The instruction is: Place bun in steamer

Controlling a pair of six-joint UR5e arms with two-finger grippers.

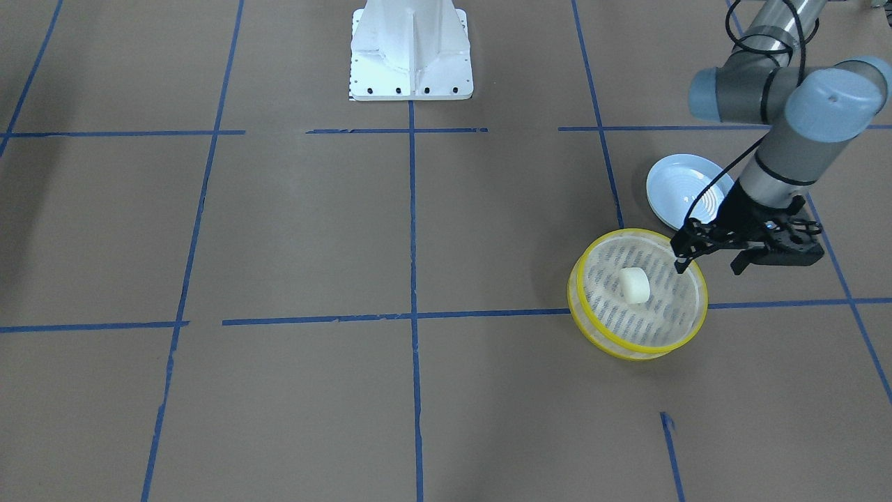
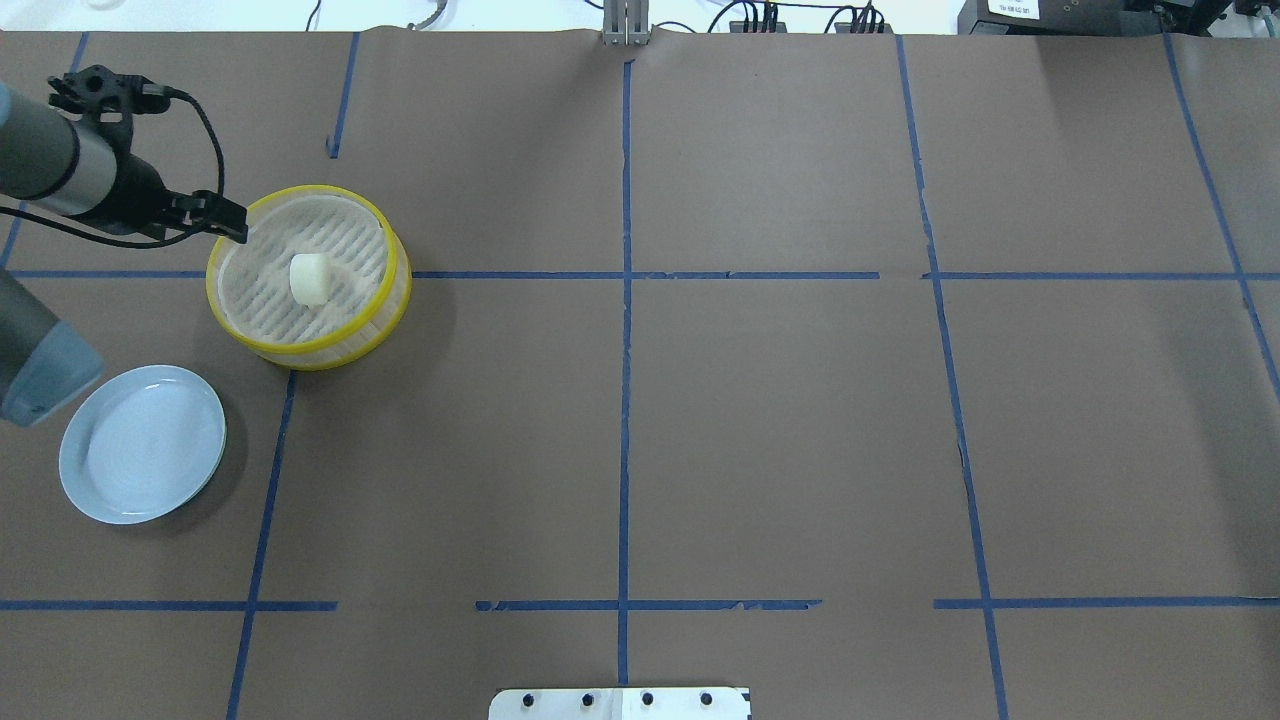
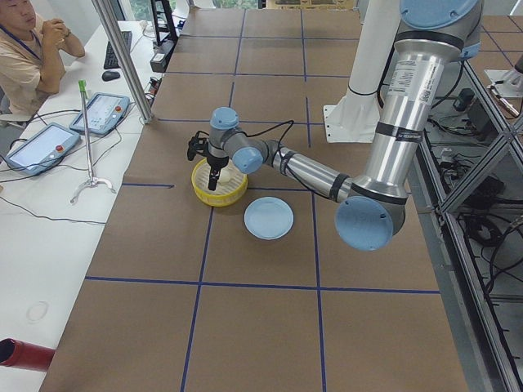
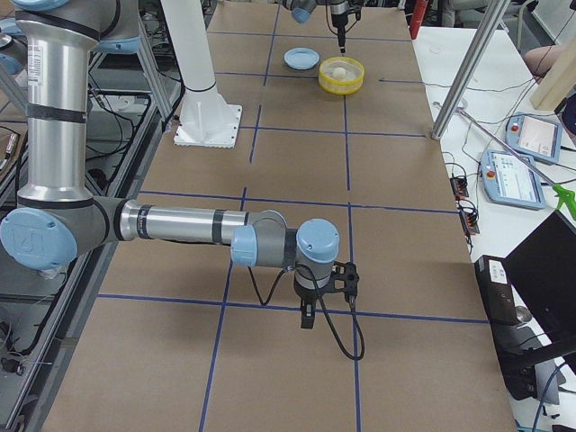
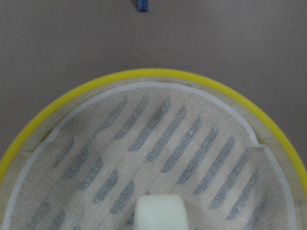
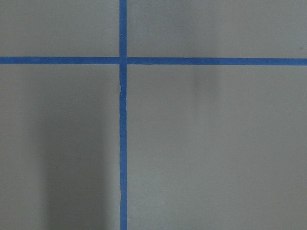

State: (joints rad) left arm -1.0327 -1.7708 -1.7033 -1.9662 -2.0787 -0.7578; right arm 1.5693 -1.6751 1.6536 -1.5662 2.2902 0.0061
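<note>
The cream-white bun [image 1: 635, 286] lies in the middle of the yellow-rimmed steamer [image 1: 613, 341] on its slotted base. It also shows in the overhead view [image 2: 309, 279] and at the bottom of the left wrist view [image 5: 160, 213], inside the steamer's rim [image 5: 158, 73]. My left gripper [image 1: 679, 263] hovers over the steamer's rim [image 2: 320, 192] on the plate side, apart from the bun. Its fingertips are wide apart and hold nothing. My right gripper [image 4: 306, 319] hangs low over bare paper far from the steamer; I cannot tell whether it is open or shut.
An empty pale blue plate [image 2: 142, 443] sits close beside the steamer, toward the robot. The white robot base [image 1: 411, 49] stands at the table's middle edge. Blue tape lines [image 6: 122, 120] cross the brown paper. An operator [image 3: 24, 49] sits past the far edge.
</note>
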